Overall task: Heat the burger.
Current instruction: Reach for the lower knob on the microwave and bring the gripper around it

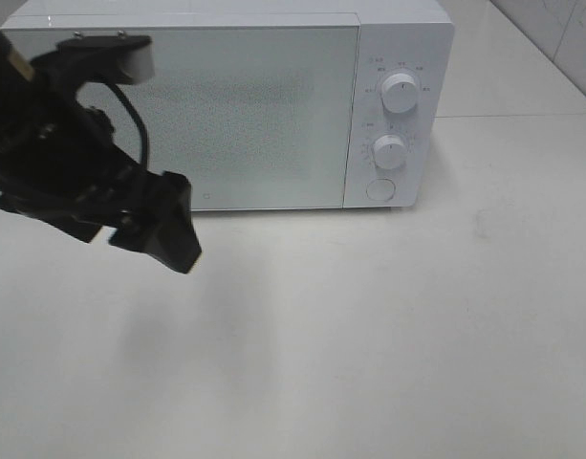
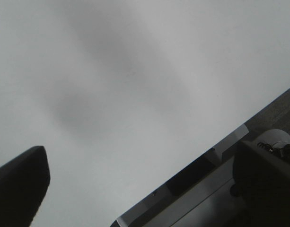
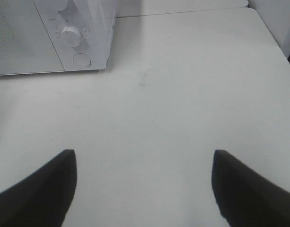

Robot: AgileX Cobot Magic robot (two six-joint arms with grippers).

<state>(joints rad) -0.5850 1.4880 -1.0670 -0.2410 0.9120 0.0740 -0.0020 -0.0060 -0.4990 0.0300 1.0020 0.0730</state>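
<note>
The burger is not in view in any frame. The white microwave [image 1: 226,105] stands at the back of the table with its door shut; its right end also shows in the right wrist view [image 3: 83,28]. My left gripper [image 1: 173,234] hangs above the table in front of the microwave's left part, jaws apart and empty; the left wrist view [image 2: 140,179] shows mostly bare table between its fingers [image 2: 19,184]. My right gripper [image 3: 144,184] is open and empty above the table, to the right of the microwave and nearer the front.
The microwave's panel has two dials [image 1: 400,93] [image 1: 390,151] and a round button [image 1: 379,189]. The white table [image 1: 388,325] runs forward and right. Its edge [image 2: 182,184] shows in the left wrist view. A tiled wall [image 1: 560,38] is at the back right.
</note>
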